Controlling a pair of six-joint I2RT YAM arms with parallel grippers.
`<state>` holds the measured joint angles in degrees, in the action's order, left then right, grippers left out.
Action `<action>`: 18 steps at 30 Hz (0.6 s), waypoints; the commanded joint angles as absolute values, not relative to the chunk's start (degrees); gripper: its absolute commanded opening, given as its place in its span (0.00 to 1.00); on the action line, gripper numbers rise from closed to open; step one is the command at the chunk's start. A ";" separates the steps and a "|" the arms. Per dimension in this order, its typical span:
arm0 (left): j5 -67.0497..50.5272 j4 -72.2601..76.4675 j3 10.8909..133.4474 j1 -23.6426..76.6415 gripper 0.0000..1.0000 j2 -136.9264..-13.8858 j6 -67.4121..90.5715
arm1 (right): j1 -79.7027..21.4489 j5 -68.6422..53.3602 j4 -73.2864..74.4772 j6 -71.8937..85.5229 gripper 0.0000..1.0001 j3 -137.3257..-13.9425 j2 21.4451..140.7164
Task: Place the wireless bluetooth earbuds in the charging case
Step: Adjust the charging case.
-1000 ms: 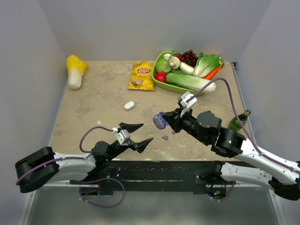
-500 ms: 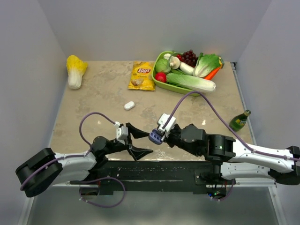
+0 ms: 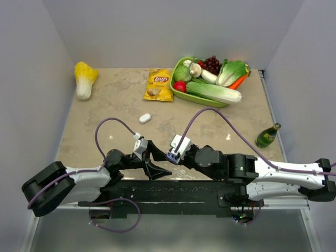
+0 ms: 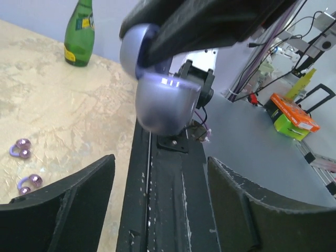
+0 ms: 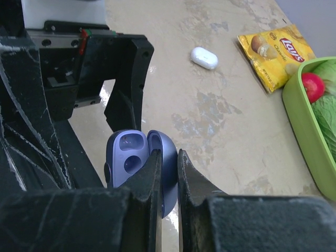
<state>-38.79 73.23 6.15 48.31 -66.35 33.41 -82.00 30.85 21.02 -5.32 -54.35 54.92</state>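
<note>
Right gripper (image 5: 168,157) is clamped on one half of the open case (image 5: 137,165), holding it over the table's (image 4: 63,105) near edge. Its two sockets look empty. Left gripper (image 4: 160,173) hangs just beside the case, fingers spread wide and holding nothing. Two purplish buds (image 4: 22,148) lie loose on the table, apart from the case. The step in hand seems to be passing the case to the left gripper — next the left fingers must close on it.
</note>
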 commanded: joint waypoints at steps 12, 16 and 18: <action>-36.30 75.15 13.44 47.90 0.68 -63.28 25.93 | -82.44 28.65 15.91 -4.22 0.00 -53.26 56.07; -36.47 73.83 13.54 47.99 0.65 -63.28 25.23 | -82.44 28.39 15.64 -4.39 0.00 -53.26 56.07; -36.74 73.65 13.53 48.08 0.62 -63.46 25.05 | -82.53 28.21 15.65 -4.39 0.00 -53.26 56.07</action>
<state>-36.75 72.38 11.79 48.27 -63.68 27.62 -82.17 28.93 18.50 -4.91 -53.25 56.21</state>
